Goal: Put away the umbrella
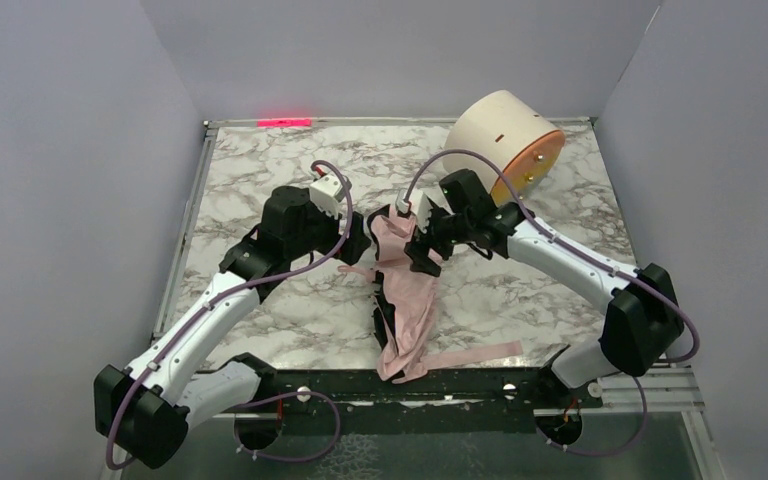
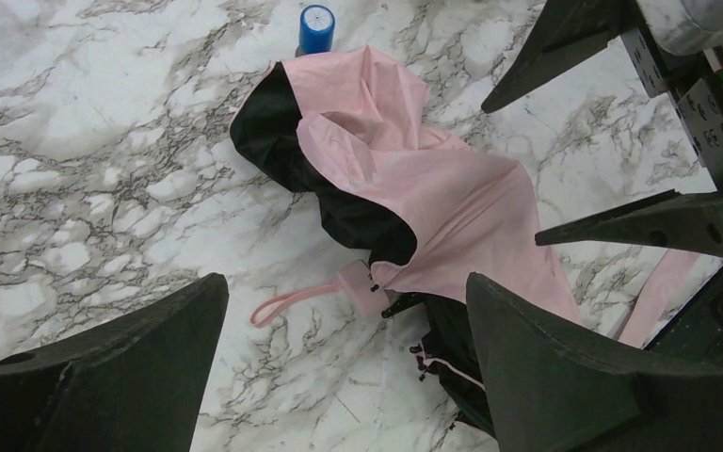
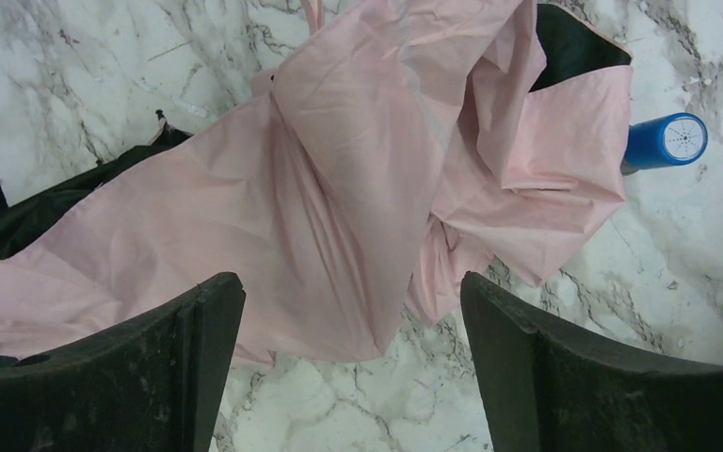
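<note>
Umbrella [image 1: 407,290] lying collapsed and crumpled on the marble tabletop [image 1: 260,170], about in the middle, stretched from between the two arms toward the near edge

Left end effector [image 2: 346,287] with fingers spread wide apart, nothing between them, hanging above the tabletop just at the left of the pink fabric. Right end effector [image 3: 350,282] also with fingers wide apart, holding nothing, hanging over the far part of the fabric from the right side. In the top view, both facing each other across the far end of the umbrella, close together; not possible to tell there if touching the fabric or not.

Pink fabric folded loosely, black inner side [image 2: 273,141] showing at some edges. Small pink tab with thin loop [image 2: 287,303] on the marble just beside the fabric, under the left end effector. Blue cylinder [image 2: 316,28] sticking out from under the far edge of the fabric. Long pink strap [image 1: 480,352] flat on the tabletop close to the near edge, pointing to the right. Cream drum with orange face [image 1: 505,140] on its side at the far right corner, well apart from the umbrella
</note>
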You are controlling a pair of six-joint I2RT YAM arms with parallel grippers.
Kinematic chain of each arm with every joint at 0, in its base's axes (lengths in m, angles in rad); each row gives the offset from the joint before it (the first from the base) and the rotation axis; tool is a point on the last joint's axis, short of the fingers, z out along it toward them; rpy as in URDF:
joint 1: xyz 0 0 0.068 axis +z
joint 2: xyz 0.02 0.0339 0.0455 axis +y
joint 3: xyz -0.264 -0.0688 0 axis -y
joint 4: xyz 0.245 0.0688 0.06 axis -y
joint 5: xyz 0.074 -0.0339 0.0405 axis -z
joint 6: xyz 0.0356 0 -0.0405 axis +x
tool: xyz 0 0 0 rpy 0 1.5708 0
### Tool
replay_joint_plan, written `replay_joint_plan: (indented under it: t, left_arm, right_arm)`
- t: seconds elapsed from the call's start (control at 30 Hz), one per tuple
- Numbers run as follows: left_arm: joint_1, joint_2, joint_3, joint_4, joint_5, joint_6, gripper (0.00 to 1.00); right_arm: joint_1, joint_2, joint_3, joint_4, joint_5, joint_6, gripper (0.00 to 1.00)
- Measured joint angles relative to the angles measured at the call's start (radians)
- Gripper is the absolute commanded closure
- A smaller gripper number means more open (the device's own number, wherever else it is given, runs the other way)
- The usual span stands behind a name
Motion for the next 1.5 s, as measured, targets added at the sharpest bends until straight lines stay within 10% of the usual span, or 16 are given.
replay_joint_plan:
  t: [0.77,1.5]
  left_arm:
    - [0.024,0.034,-0.025,0.001,0.029,0.013,0.01]
    - [0.024,-0.102,-0.251,0.210,0.153,0.278,0.01]
  right_arm:
    - [-0.043,0.195,-0.116,0.084,-0.192,-0.327,0.21]
    - [0.026,0.079,-0.532,0.744,-0.045,-0.494,0.78]
